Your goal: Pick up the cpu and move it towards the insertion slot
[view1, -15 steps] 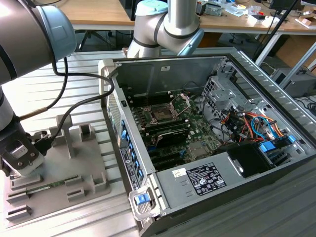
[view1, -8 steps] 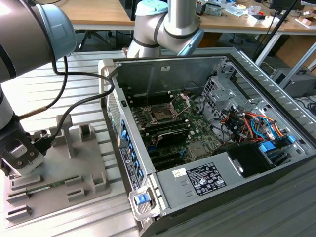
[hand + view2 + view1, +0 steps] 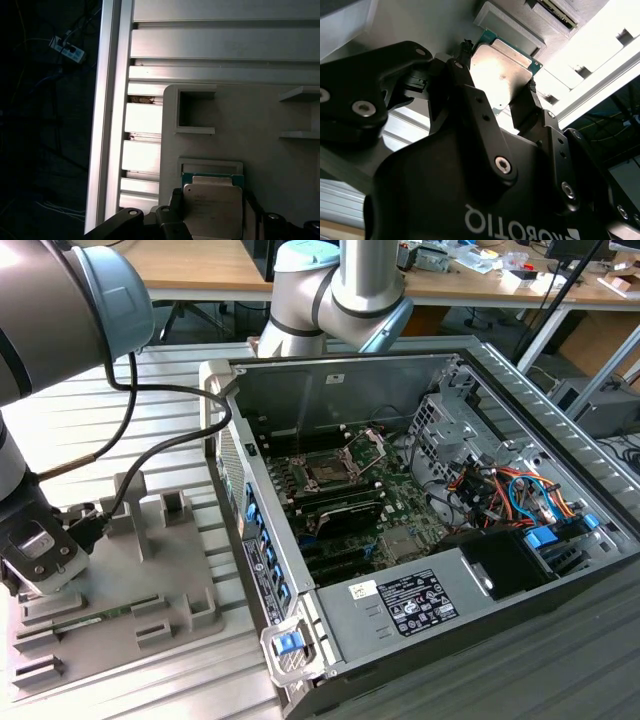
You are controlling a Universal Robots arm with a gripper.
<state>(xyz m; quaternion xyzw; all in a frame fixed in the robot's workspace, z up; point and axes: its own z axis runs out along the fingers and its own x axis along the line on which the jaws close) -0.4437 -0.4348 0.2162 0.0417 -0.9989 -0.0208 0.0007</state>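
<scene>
The cpu (image 3: 501, 62) is a flat square chip with a silvery top and a green rim. It lies between the two black fingers of my gripper (image 3: 497, 80), which press on its opposite edges. In the first wrist view the cpu (image 3: 212, 207) sits over a square recess of the grey tray (image 3: 260, 115), held by the gripper (image 3: 212, 197). At the exterior view's far left the gripper (image 3: 42, 585) hangs low over the grey tray (image 3: 150, 580). The insertion slot (image 3: 328, 472) lies inside the open computer case, its metal load plate (image 3: 368, 445) hinged up.
The open computer case (image 3: 420, 600) fills the exterior view's right, with cables and drive bays inside. A green memory stick (image 3: 100, 618) lies in the tray. A black cable (image 3: 160, 440) loops from the arm. Ribbed aluminium table (image 3: 145, 155) surrounds the tray, its edge close by.
</scene>
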